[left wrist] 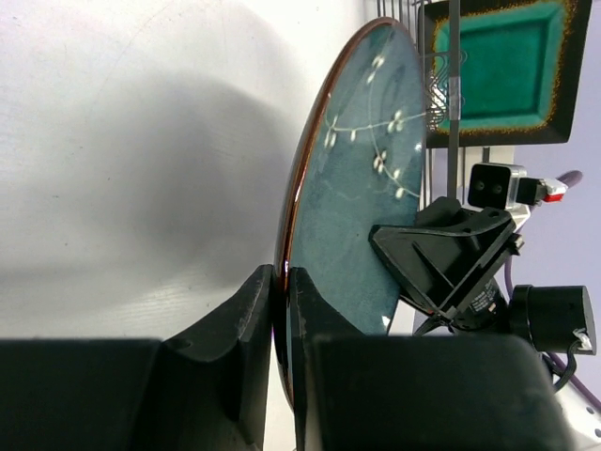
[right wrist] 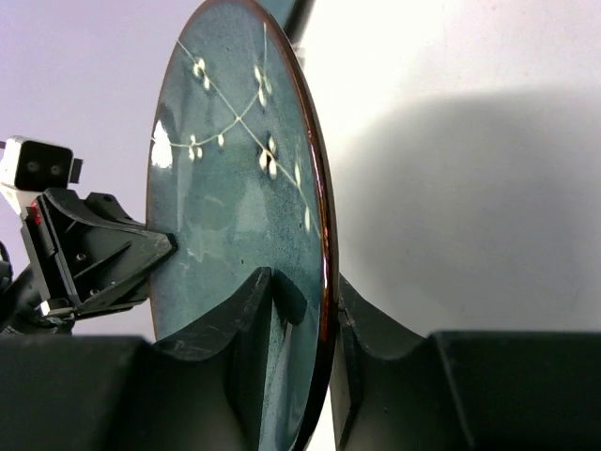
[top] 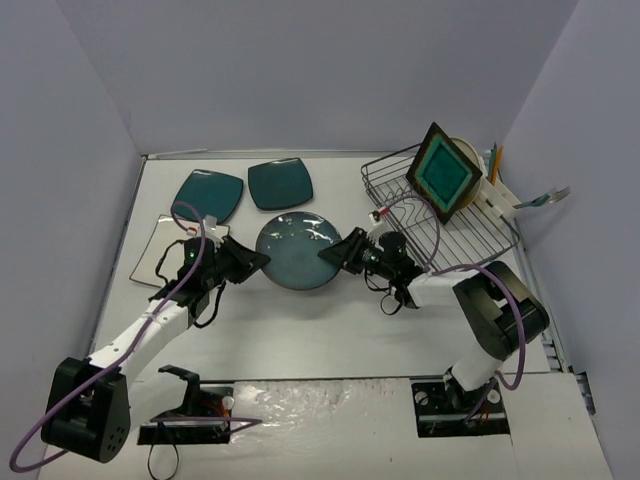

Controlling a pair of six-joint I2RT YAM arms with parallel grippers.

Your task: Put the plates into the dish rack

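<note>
The blue-grey round plate (top: 296,252) is at the table's middle, held at both sides. My left gripper (top: 262,258) is shut on its left rim, jaws pinching the brown edge (left wrist: 280,282). My right gripper (top: 330,255) straddles the opposite rim (right wrist: 300,282), one finger on the plate's glazed face (right wrist: 235,188), the other behind it. The dish rack (top: 470,238) stands at the right rear. In it a brown-rimmed teal square plate (top: 445,172) stands upright, with a cream plate (top: 468,150) behind. Two dark teal square plates (top: 208,194) (top: 280,184) lie at the back left. A white square plate (top: 150,258) lies partly under my left arm.
A white utensil holder (top: 497,196) on the rack's right side holds a fork (top: 548,195) and an orange-handled item (top: 496,158). Grey walls close in the table at the left, back and right.
</note>
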